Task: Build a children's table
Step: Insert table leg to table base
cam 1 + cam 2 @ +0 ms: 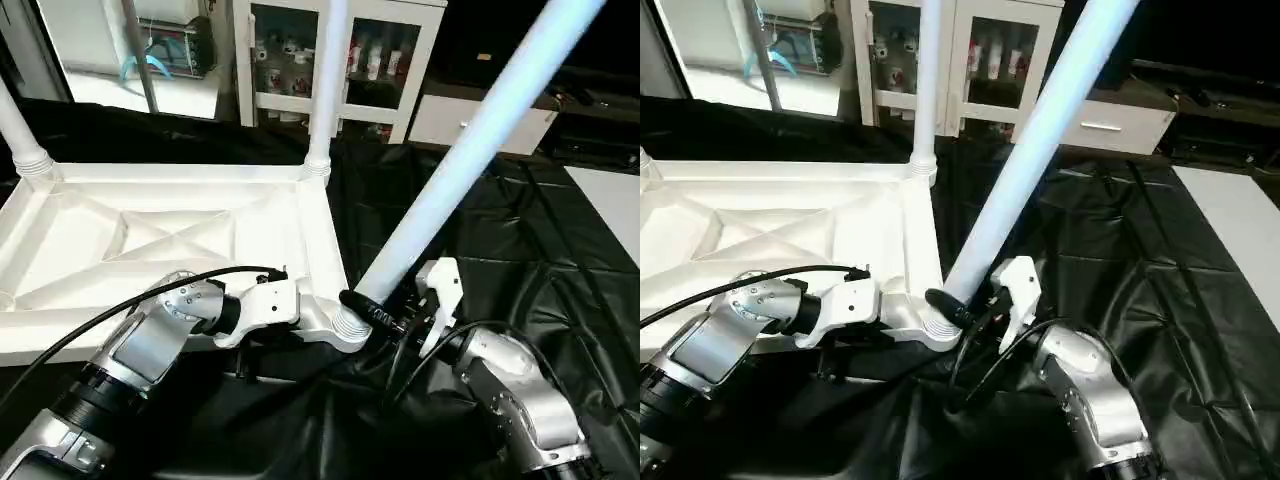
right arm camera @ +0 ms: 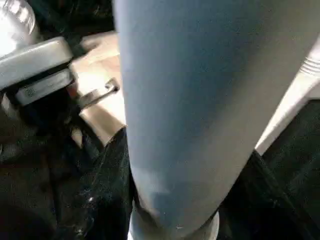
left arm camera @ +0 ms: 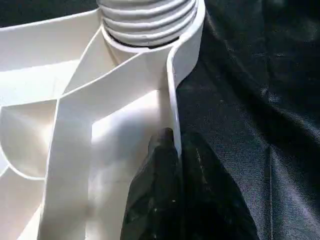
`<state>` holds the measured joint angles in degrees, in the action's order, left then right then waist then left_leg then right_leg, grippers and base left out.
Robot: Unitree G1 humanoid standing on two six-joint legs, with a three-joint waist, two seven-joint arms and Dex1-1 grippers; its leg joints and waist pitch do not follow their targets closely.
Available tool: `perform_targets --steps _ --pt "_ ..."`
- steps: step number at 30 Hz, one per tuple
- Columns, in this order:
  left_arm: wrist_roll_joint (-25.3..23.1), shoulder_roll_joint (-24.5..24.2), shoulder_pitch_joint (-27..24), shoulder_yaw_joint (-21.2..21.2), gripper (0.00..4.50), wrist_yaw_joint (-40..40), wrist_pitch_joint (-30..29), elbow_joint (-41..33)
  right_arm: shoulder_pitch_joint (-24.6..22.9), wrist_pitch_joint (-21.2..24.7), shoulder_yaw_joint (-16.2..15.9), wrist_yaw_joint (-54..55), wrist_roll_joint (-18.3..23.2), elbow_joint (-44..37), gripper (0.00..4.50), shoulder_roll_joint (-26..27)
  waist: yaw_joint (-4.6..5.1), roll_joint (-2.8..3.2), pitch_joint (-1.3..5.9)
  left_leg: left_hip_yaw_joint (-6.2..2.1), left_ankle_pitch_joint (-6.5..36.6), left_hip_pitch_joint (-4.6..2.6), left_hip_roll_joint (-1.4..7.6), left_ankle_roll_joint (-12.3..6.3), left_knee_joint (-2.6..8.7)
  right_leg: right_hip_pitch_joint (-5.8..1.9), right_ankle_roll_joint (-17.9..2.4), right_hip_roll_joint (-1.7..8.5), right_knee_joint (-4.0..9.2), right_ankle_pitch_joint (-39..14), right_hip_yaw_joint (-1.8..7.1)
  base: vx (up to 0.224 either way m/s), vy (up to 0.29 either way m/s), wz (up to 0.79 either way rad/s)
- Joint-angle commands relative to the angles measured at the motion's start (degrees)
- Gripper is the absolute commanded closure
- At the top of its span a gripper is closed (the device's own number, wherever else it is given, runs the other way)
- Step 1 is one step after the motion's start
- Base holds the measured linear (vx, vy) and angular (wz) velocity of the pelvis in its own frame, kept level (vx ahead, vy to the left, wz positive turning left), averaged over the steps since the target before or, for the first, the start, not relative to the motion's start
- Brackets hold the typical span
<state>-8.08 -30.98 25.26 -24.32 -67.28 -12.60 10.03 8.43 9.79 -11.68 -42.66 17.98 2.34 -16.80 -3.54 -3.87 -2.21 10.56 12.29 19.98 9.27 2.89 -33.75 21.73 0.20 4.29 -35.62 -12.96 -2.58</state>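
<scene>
The white tabletop (image 1: 150, 235) lies upside down on the black cloth, its X ribs facing up. Two white legs stand upright in its far corners, one at the far right (image 1: 326, 80) and one at the far left (image 1: 20, 130). A third leg (image 1: 470, 150) leans steeply to the right, its threaded end at the near right corner socket (image 1: 348, 322). My right gripper (image 1: 374, 312) is shut on this leg just above its threads. My left gripper (image 3: 175, 150) is shut on the tabletop's rim (image 3: 172, 90) beside that corner, one finger on each side of the wall.
The black-draped work table (image 1: 520, 230) stretches right and forward. Behind it stand a white glass-door cabinet (image 1: 385, 50) and a white drawer unit (image 1: 470, 120). A grey pole (image 1: 140, 50) rises at the back left. A white surface (image 1: 612, 205) lies at the far right.
</scene>
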Motion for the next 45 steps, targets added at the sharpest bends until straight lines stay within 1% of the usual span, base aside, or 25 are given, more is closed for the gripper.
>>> perform_targets --steps 1,2,3,5,7,8,10,12,13,14,15,16,17,18,21,23,26,29,32,38,39,42,43,44,45 --pt "-1.8 -1.1 -0.5 -1.9 4.5 -0.6 0.3 0.8 -2.1 6.1 -3.2 -0.2 -5.9 5.4 2.62 -3.1 0.09 0.7 1.27 -1.97 16.9 -0.44 4.47 1.16 5.5 -0.93 -10.6 4.8 5.35 -15.3 3.32 0.0 0.0 0.0" --pt "-1.7 -1.1 -0.6 -2.0 4.5 -0.6 0.2 0.7 -1.7 6.5 -3.8 -0.7 -6.0 5.3 2.62 -3.7 0.07 0.51 1.29 -2.06 16.9 -0.4 4.52 1.08 5.55 -0.96 -10.2 4.85 5.45 -15.9 3.36 0.0 0.0 0.0" --pt "-1.7 -1.1 -0.6 -2.0 4.5 -0.6 0.2 0.7 -1.7 6.5 -3.8 -0.7 -6.0 5.3 2.62 -3.7 0.07 0.6 1.21 -2.15 17.1 -0.3 4.57 1.19 5.66 -0.96 -10.0 4.85 5.46 -16.5 3.35 0.0 0.0 0.0" --pt "-1.6 -1.2 -0.7 -2.0 4.5 -0.6 0.0 0.5 -0.9 7.6 -5.1 -1.6 -6.3 4.9 2.62 -4.5 0.15 0.48 1.26 -2.27 19.0 -0.53 4.68 1.76 5.75 -0.71 -9.3 4.9 5.72 -18.6 3.3 0.0 0.0 0.0" --pt "-1.6 -1.2 -0.7 -2.0 4.5 -0.6 0.0 0.5 -0.6 8.2 -5.2 -1.6 -6.1 5.0 2.62 -4.4 0.25 0.41 1.47 -2.29 17.9 -0.48 4.69 1.73 5.82 -0.87 -9.6 4.76 5.52 -16.2 3.23 0.0 0.0 0.0" --pt "-1.5 -1.2 -0.7 -2.1 4.5 -0.6 -0.1 0.5 -0.1 10.1 -5.2 -1.3 -5.7 5.6 2.62 -4.2 0.29 0.4 1.45 -2.21 17.2 -0.46 4.65 1.53 5.82 -0.86 -10.0 4.66 5.41 -14.6 3.23 0.0 0.0 0.0" --pt "-1.5 -1.2 -0.7 -2.1 4.5 -0.5 -0.1 0.5 0.6 11.9 -5.2 -0.8 -5.7 7.1 2.62 -3.9 0.3 0.35 1.37 -2.19 17.5 -0.52 4.63 1.48 5.84 -0.84 -10.2 4.75 5.49 -15.3 3.24 0.0 0.0 0.0" --pt "-1.4 -1.2 -0.7 -2.2 4.5 -0.6 -0.1 0.5 1.2 12.2 -5.2 -0.1 -6.1 9.6 2.62 -3.5 0.27 0.53 1.3 -2.2 18.5 -0.61 4.64 1.85 5.87 -0.69 -9.9 4.87 5.69 -16.8 3.3 0.0 0.0 0.0" --pt "-1.3 -1.3 -0.7 -2.2 4.5 -0.6 -0.1 0.5 1.6 12.2 -5.1 0.2 -6.2 11.2 2.62 -3.1 0.43 0.37 1.15 -2.28 19.9 -0.57 4.56 2.14 5.93 -0.64 -9.6 4.97 5.92 -19.1 3.31 0.0 0.0 0.0" --pt "-1.4 -1.3 -0.8 -2.3 4.5 -0.8 0.0 0.6 2.6 12.5 -4.7 1.1 -6.3 14.3 2.62 -2.3 0.45 0.34 1.04 -2.4 21.6 -0.84 4.59 2.43 5.97 -0.42 -9.1 5.07 6.19 -22.0 3.33 0.0 0.0 0.0" --pt "-1.4 -1.3 -0.8 -2.3 4.5 -0.8 0.0 0.6 2.6 12.5 -4.7 1.1 -6.3 14.4 2.62 -2.3 0.67 0.39 0.62 -2.62 25.0 -1.1 4.5 2.9 6.08 -0.06 -8.2 5.12 6.8 -26.9 3.33 0.0 0.0 0.0" --pt "-1.4 -1.3 -0.8 -2.3 4.5 -0.8 0.0 0.6 3.3 12.7 -4.6 1.3 -6.5 16.0 2.62 -2.0 0.69 0.42 0.5 -2.82 26.7 -1.27 4.53 3.21 6.21 0.04 -7.4 5.13 6.95 -29.6 3.22 0.0 0.0 0.0" --pt "-1.4 -1.3 -0.8 -2.3 4.5 -0.8 0.0 0.5 3.4 12.4 -4.6 1.7 -6.8 16.5 2.63 -1.9 0.86 0.2 0.52 -3.18 29.0 -1.52 4.54 3.5 6.23 0.22 -6.1 5.34 7.36 -33.6 3.2 0.0 0.0 0.0" --pt "-1.3 -1.3 -0.8 -2.3 4.5 -0.8 -0.1 0.3 3.5 12.3 -4.6 2.1 -7.2 16.8 2.63 -1.7 0.96 0.3 0.64 -3.45 29.3 -1.37 4.61 3.66 6.37 0.11 -5.5 5.4 7.4 -34.1 3.21 0.0 0.0 0.0" --pt "-1.3 -1.3 -0.9 -2.2 4.5 -0.7 -0.3 0.1 3.1 12.5 -4.6 2.2 -7.0 16.2 2.63 -1.6 1.24 0.36 0.68 -3.65 29.9 -1.23 4.67 3.92 6.59 0.13 -5.3 5.27 7.37 -32.6 3.1 0.0 0.0 0.0" --pt "-1.2 -1.5 -1.1 -2.2 4.5 -0.6 -0.4 -0.1 2.5 11.7 -4.7 2.5 -7.2 16.2 2.63 -1.5 1.41 0.36 0.87 -3.5 29.1 -1.23 4.69 3.94 6.69 0.09 -6.3 5.1 7.1 -28.2 3.09 0.0 0.0 0.0" --pt "-1.2 -1.6 -1.1 -2.2 4.5 -0.6 -0.3 -0.1 2.3 11.3 -4.6 2.6 -7.2 16.6 2.63 -1.3 1.56 0.41 0.8 -3.3 28.7 -1.17 4.67 3.86 6.77 0.07 -7.4 4.97 6.93 -25.5 3.11 0.0 0.0 0.0" --pt "-1.2 -1.6 -1.1 -2.3 4.5 -0.5 -0.2 0.0 1.7 9.4 -4.8 3.0 -7.7 16.6 2.63 -1.0 1.56 0.62 0.7 -3.3 29.7 -1.27 4.63 3.89 6.74 0.24 -7.1 5.12 7.19 -27.3 3.21 0.0 0.0 0.0" --pt "-1.3 -1.4 -0.8 -2.4 4.5 -0.4 -0.1 0.3 1.6 9.1 -4.7 3.5 -7.9 16.6 2.63 -0.8 1.56 0.58 0.59 -3.45 30.7 -1.35 4.66 3.8 6.8 0.43 -6.3 5.18 7.5 -29.7 3.25 0.0 0.0 0.0" --pt "-1.4 -1.2 -0.7 -2.3 4.5 0.0 -0.1 0.6 1.8 8.0 -4.7 4.4 -8.8 17.1 2.63 -1.0 1.69 0.71 0.47 -3.65 32.9 -1.39 4.68 4.07 6.98 0.68 -5.6 5.09 7.68 -31.0 3.21 0.0 0.0 0.0" --pt "-1.5 -0.7 -0.6 -1.9 4.5 1.2 -0.9 0.9 1.9 7.4 -4.1 5.8 -9.1 17.6 2.63 -0.6 1.71 0.73 0.46 -3.65 33.1 -1.38 4.68 4.14 6.98 0.71 -5.6 5.14 7.71 -31.3 3.22 0.0 0.0 0.0" --pt "-0.2 2.3 0.2 0.0 4.5 4.3 -5.2 0.8 4.5 5.8 -0.3 15.8 -10.6 21.5 2.63 2.1 2.04 0.68 0.3 -3.9 34.8 -1.42 4.56 4.65 7.02 1.0 -5.0 5.26 7.98 -34.3 3.02 0.0 0.0 0.0" --pt "0.5 4.3 1.1 0.8 4.5 5.7 -7.8 0.5 6.5 5.8 2.0 21.6 -11.0 24.0 2.63 3.6 2.31 0.62 0.36 -4.22 35.3 -1.31 4.45 4.93 7.02 0.94 -4.5 5.34 8.1 -36.0 2.81 0.0 0.0 0.0" --pt "0.5 4.3 1.1 0.8 4.5 5.7 -7.8 0.5 6.5 5.8 2.0 21.6 -11.0 24.0 2.63 3.6 2.66 0.73 0.47 -4.62 35.7 -1.0 4.32 5.35 7.11 0.62 -4.0 5.27 8.0 -36.4 2.48 -0.052 0.022 -0.16" --pt "0.9 5.5 1.9 1.1 4.5 6.4 -9.0 0.6 7.7 6.0 3.0 24.4 -11.0 25.4 2.63 4.3 2.72 0.73 0.61 -4.78 35.6 -0.81 4.34 5.48 7.2 0.31 -3.9 5.27 7.97 -35.6 2.39 -0.05 0.038 -0.21"
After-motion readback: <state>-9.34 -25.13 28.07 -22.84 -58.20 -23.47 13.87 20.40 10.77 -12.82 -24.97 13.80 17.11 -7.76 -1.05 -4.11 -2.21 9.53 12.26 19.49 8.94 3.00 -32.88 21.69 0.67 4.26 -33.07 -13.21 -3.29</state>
